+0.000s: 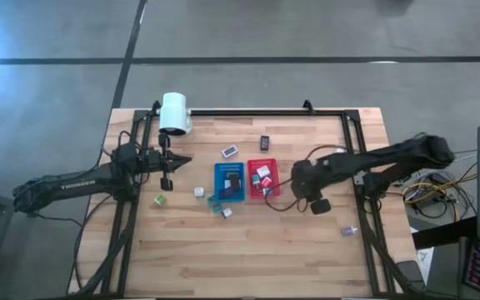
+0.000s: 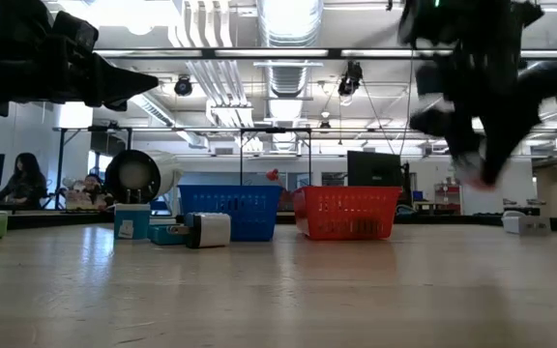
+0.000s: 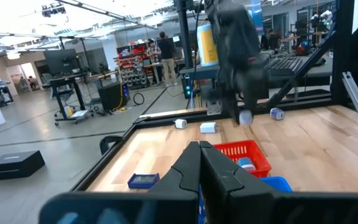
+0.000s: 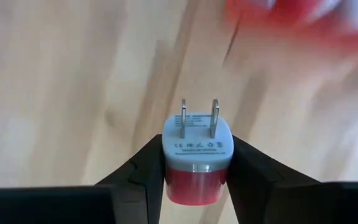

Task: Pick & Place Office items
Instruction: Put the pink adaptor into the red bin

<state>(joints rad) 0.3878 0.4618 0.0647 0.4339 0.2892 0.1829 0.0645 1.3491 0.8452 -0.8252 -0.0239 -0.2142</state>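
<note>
My right gripper [image 4: 197,155] is shut on a small wall charger [image 4: 197,163] with a red body, a pale grey face and two metal prongs. In the high view it hangs just right of the red tray [image 1: 275,190]; the low view shows it blurred above the table [image 2: 474,169]. My left gripper [image 3: 201,165] is shut and empty, held level over the table's left part [image 1: 173,162]. Small office items lie on the wood: a green cube [image 1: 161,200], a white cube [image 1: 198,192], a black piece [image 1: 265,142] and a blue-tipped piece [image 1: 348,231]. My right gripper pinches the charger by the two opposite sides of its red body [image 4: 170,174] between its two fingers [image 4: 143,171]. The fingers come from above, pointing steeply down. The charger is lifted clear of the table, its pronged face [image 4: 197,140] turned up toward the wrist camera, away from the wood.
A blue tray [image 1: 220,171] and the red tray stand side by side mid-table, each with items inside. A big white mug lies at the far left. A black frame [image 1: 248,112] borders the table. The near half of the wood [image 1: 248,258] is mostly bare.
</note>
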